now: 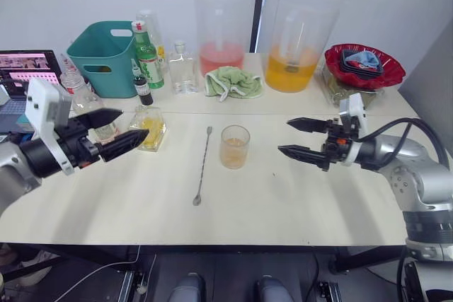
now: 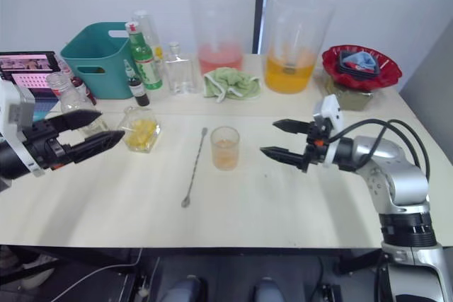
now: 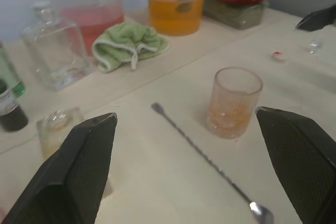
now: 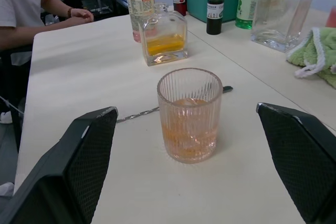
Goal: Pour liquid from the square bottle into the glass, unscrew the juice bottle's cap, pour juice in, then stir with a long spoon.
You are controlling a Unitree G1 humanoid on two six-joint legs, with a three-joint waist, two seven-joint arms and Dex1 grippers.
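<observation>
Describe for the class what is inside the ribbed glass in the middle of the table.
The ribbed glass holds a shallow layer of orange liquid at the bottom; the rest is empty. The long spoon lies beside it on the table, not inside.

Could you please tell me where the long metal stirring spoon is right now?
In the left eye view, the long metal stirring spoon lies flat on the pale table, just to the robot's left of the ribbed glass, between the two open grippers.
</observation>
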